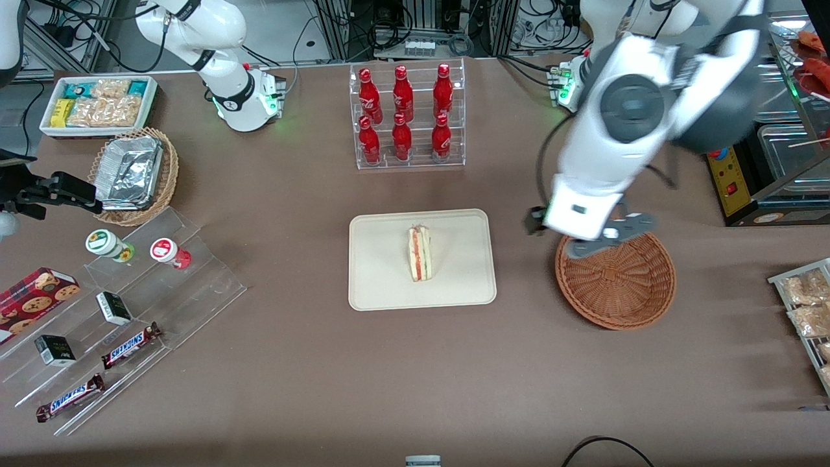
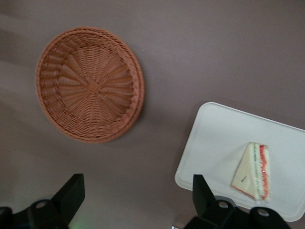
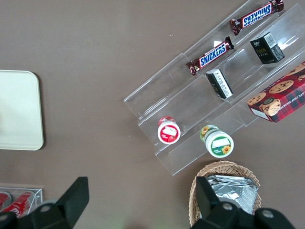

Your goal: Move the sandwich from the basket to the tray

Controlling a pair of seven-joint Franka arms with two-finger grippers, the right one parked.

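On the cream tray (image 1: 454, 259), mid-worktop, the sandwich (image 1: 419, 253) lay clear of every rim.

Its pale bread wedge showed red-orange and green filling stripes along the cut edge, and the tray was a flat, smooth rectangle with rounded corners and a low raised lip. Toward the working arm's end sat the round reddish-brown basket (image 1: 622, 285), its tight wicker weave spiralling out from the centre, with a strip of bare brown worktop (image 1: 389, 376) between it and the tray. Above the basket's rim hung the tool (image 2: 136, 198), its dark fingers (image 2: 71, 193) spread wide and holding nothing. Toward the parked arm's end, clear acrylic steps carried two bars reading SNICKERS (image 1: 130, 345). Farther from the front camera than the tray, a clear rack held six red bottles (image 1: 402, 113).
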